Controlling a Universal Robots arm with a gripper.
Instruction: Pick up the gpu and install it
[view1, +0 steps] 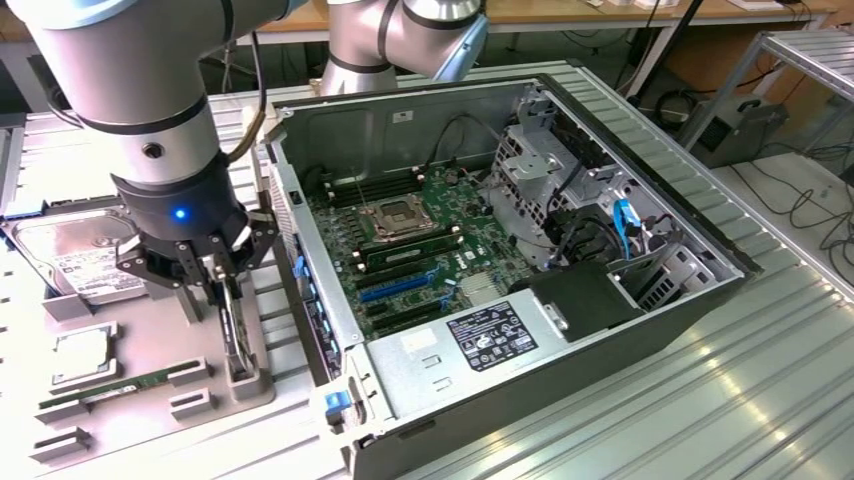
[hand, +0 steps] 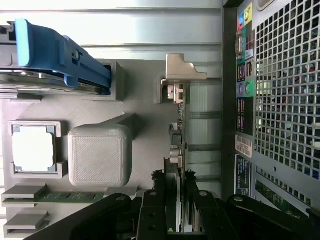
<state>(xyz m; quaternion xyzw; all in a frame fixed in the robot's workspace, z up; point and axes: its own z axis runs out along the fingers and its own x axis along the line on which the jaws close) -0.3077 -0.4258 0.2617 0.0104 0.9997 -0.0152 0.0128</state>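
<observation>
Ribbed aluminium bench (view1: 781, 330), with an open steel computer case (view1: 694, 300) on it. At the case's nine o'clock in the exterior view lies a matte grey printed fixture (view1: 147, 340). The gpu (view1: 238, 345) stands on edge in its slot, a thin green board with a silver bracket (hand: 182, 70). My gripper (view1: 220, 285) straddles the card's upper edge with jaws closed and pinching it. I judge this the grasp step. It calls for a square, gentle pinch.
</observation>
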